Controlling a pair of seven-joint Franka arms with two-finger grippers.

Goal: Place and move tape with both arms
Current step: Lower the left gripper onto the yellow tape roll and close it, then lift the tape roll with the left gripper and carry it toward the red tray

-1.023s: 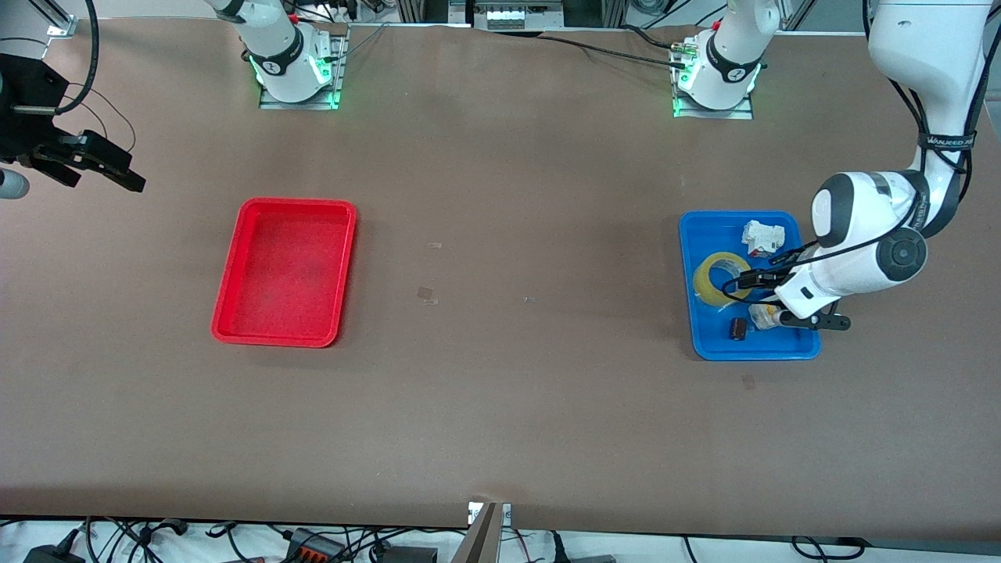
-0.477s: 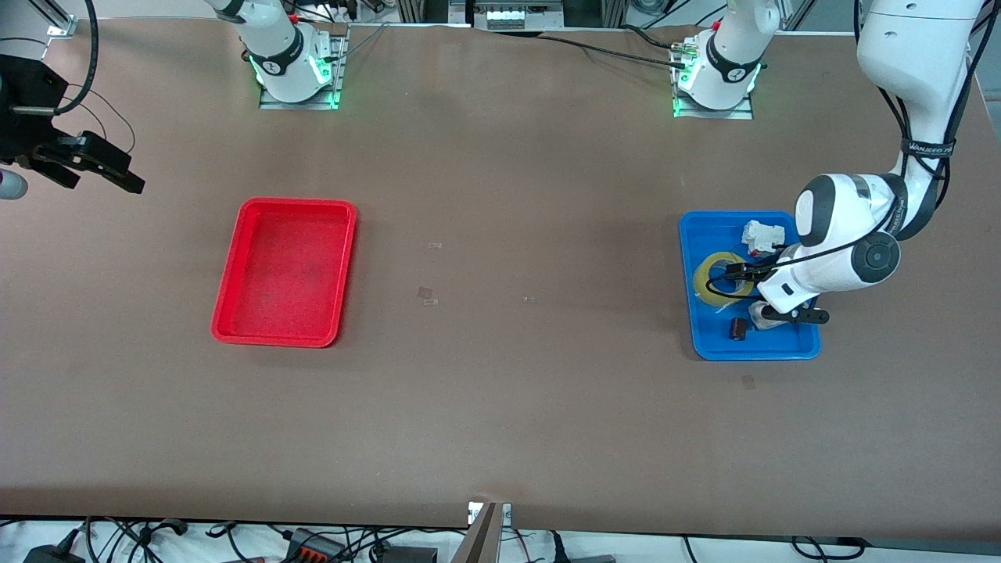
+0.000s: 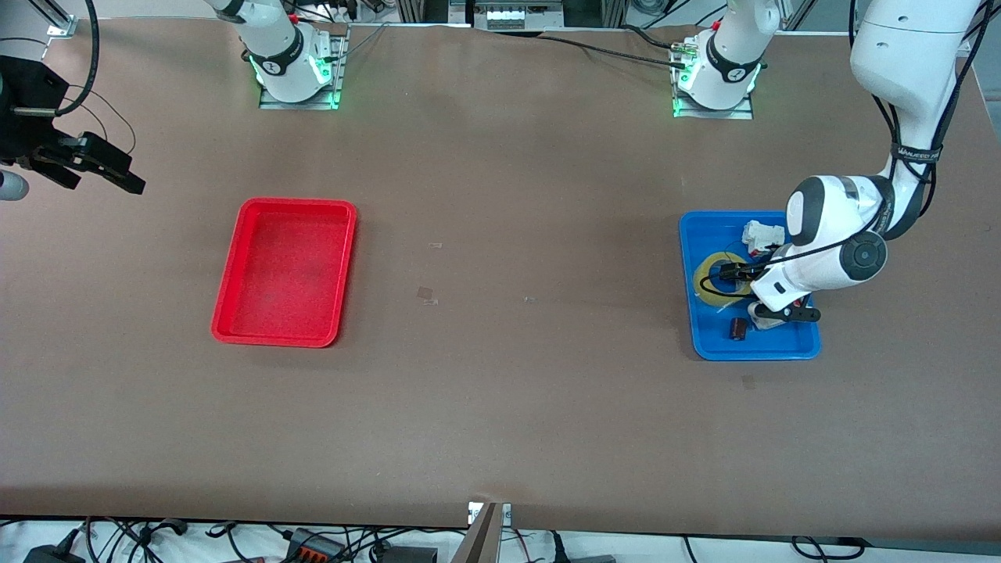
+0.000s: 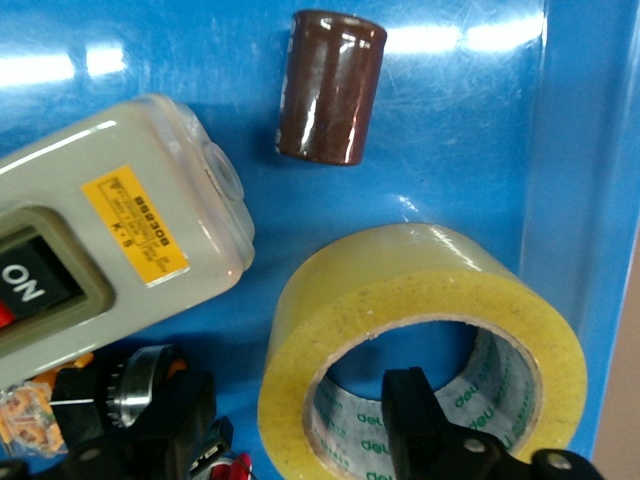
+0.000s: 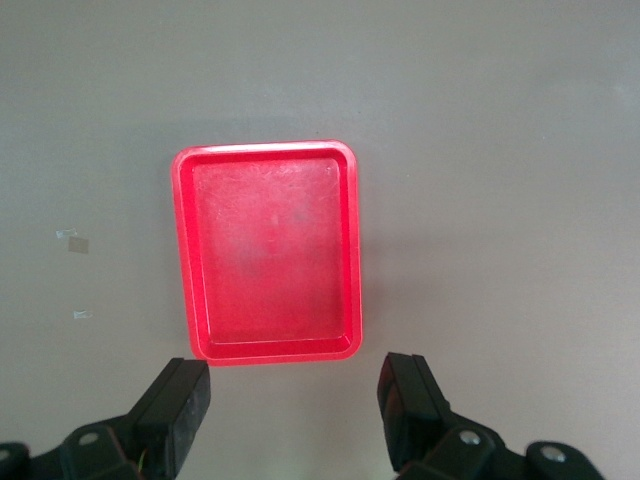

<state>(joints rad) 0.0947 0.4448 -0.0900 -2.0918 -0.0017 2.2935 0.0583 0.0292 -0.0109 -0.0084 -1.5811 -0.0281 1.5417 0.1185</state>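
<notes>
Your left pincer (image 4: pixel 300 420) is low in the blue tray (image 3: pixel 704 344), spread wide, one finger (image 4: pixel 425 420) inside the hole of the yellow tape roll (image 4: pixel 420 290) and the other outside its wall. The roll lies flat beside the switch box (image 4: pixel 110 230) and a brown cylinder (image 4: pixel 330 85). Your right pincer (image 5: pixel 295 410) waits, fingers apart, high over the bench (image 3: pixel 500 391) at the red tray's (image 3: pixel 285 270) end.

Bright, even overhead light; soft shadows beside the red tray (image 3: pixel 285 271) and blue tray (image 3: pixel 704 336). White glare streaks the blue tray's floor (image 4: pixel 440 130) in the left wrist view, sharp throughout
</notes>
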